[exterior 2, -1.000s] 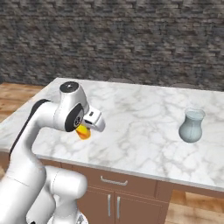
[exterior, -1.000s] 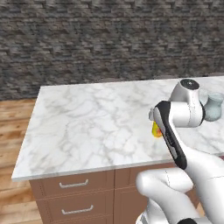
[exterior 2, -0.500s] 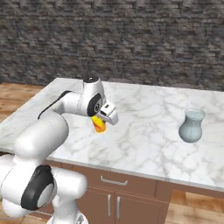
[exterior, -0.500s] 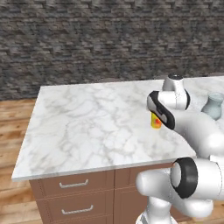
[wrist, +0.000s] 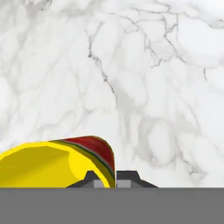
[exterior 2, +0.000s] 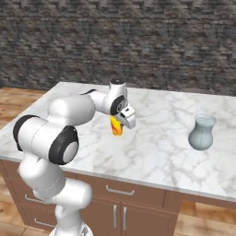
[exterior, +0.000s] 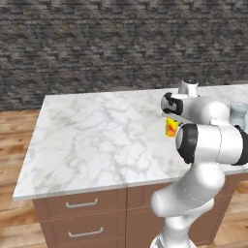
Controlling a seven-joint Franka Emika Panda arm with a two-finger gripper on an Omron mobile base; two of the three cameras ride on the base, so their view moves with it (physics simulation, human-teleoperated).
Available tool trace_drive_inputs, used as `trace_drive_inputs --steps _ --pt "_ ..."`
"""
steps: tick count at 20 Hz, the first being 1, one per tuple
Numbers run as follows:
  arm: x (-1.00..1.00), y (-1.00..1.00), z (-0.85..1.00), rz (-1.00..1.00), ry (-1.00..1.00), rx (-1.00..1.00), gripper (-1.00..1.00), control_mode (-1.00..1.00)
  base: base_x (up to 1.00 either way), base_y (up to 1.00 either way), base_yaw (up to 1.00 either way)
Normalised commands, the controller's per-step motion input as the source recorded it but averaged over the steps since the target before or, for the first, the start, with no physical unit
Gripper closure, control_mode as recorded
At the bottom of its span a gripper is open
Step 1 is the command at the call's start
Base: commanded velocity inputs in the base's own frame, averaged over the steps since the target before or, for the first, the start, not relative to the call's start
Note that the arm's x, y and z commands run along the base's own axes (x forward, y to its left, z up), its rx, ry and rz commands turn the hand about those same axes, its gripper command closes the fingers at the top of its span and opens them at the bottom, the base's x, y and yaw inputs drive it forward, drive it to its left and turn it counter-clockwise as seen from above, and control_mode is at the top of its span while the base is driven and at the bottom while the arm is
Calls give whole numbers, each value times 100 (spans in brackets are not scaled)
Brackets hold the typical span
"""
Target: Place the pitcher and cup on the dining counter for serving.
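Observation:
The small yellow cup (exterior: 171, 128) with an orange-red tint low down hangs just over the white marble dining counter (exterior: 97, 140), right of its middle. My gripper (exterior: 170, 118) is shut on the cup's rim from above. In the right base view the cup (exterior 2: 117, 126) sits under the gripper (exterior 2: 120, 118), over the dining counter (exterior 2: 156, 147). In the hand view the gripper (wrist: 109, 180) pinches the wall of the cup (wrist: 48, 164), one fingertip (wrist: 127, 177) outside it. The pale blue-grey pitcher (exterior 2: 202, 133) stands upright farther right; the arm half hides the pitcher (exterior: 238, 114) in the left base view.
Brown wooden drawers (exterior: 82, 218) with silver bar handles run under the slab. A dark stone wall (exterior: 97, 43) stands behind the counter, and a wooden floor (exterior: 14, 145) lies to its left. My own arm (exterior: 208, 145) bulks over the counter's right front edge.
The arm has stretched out over the counter, carrying the cup away from the front edge and closer to the pitcher. The pitcher has stayed where it was.

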Motion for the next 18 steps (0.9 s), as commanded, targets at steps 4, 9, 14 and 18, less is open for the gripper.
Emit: trace_drive_inputs --steps 4,9,14,18 --pt "21 -15 -74 -4 0 4 100 -100 0 0 0" --pt "2 0 -71 0 0 0 100 -100 0 0 0" --pt "0 0 -54 0 0 -3 -100 -100 0 0 0" --pt "2 4 -5 0 1 -3 -100 -100 0 0 0"
